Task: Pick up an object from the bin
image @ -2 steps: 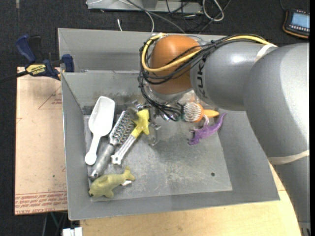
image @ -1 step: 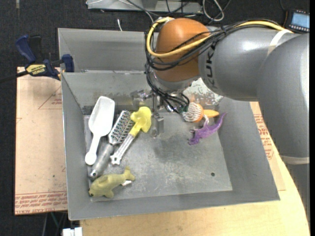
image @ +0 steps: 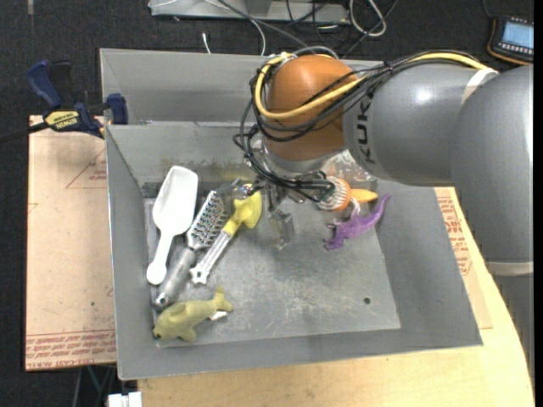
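End effector, opening indeterminate, hangs over the smooth grey metal bin floor between a lumpy yellow toy and a purple dinosaur figure.

A white scoop, a brush and a yellow fish toy are laid along the left of the bin, the toy nearest the front. Beyond, cables are strewn over dark floor and a lit pendant is seen.

Bin dull scuffed metal; scoop smooth white plastic; dinosaur glossy purple plastic.
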Motion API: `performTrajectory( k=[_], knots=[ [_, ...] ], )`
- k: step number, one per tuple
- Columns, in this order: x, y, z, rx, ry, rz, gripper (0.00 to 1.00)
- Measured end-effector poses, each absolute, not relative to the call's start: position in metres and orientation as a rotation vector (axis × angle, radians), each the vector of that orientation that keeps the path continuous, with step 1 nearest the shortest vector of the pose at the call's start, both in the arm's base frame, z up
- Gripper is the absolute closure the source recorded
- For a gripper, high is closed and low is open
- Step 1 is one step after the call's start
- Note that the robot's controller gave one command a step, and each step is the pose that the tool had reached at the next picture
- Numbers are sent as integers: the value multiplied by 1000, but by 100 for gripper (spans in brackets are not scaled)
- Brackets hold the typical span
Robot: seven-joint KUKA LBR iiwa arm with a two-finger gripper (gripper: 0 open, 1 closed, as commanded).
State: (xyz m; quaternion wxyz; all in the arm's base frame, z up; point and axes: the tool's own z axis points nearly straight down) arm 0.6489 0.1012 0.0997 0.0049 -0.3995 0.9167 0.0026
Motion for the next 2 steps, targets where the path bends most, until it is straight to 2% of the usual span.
performTrajectory(
  k=[1, 2],
  knots=[
    [657, 106, 74, -955, 2974, 7, 0],
    [656, 102, 75, -1462, 2751, 6, 100]
  ],
)
